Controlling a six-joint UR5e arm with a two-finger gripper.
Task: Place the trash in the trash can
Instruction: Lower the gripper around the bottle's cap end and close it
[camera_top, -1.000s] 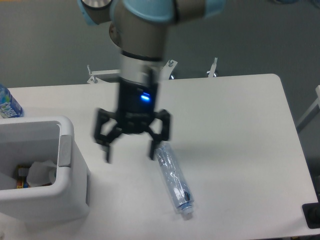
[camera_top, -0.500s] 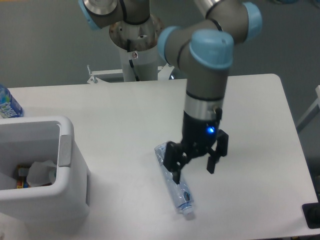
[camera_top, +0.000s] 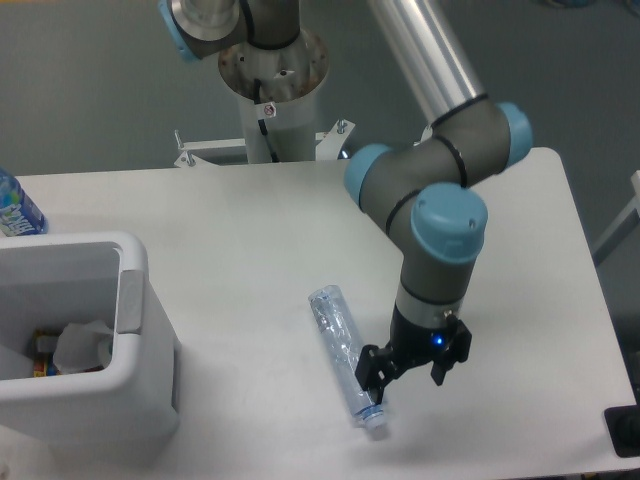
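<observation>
Bottle (camera_top: 345, 353) — clear plastic, white cap at the near end — lying on its side on the white bench (camera_top: 250, 230), well to the right of the trash can (camera_top: 75, 345), long axis running from upper left to lower right, cap end nearest the front edge. Same spot and same angle as half a second ago and a second ago; not lifted, not rolled.

Gripper (camera_top: 412, 368) now lower and further right than half a second ago: then poised over the bottle's middle, now over toward the cap end, just right of the bottle. A second ago far off, up and left of the bottle's upper end, between trash can and bottle. Jaws spread wide, nothing held between them; left fingertip close against the bottle near its neck in the picture, contact not clear enough to call; right fingertip apart from the bottle, over bare bench. Blue light glowing on the gripper body.

Arm now bent steeply, elbow joints stacked above the gripper, wrist pointing down.

White wad of paper (camera_top: 82, 345) resting inside the trash can — unchanged across all three moments — with some coloured scraps beside it at the bottom. Blue-labelled bottle (camera_top: 16, 207) at the left edge of the bench, behind the trash can, also unmoved.
</observation>
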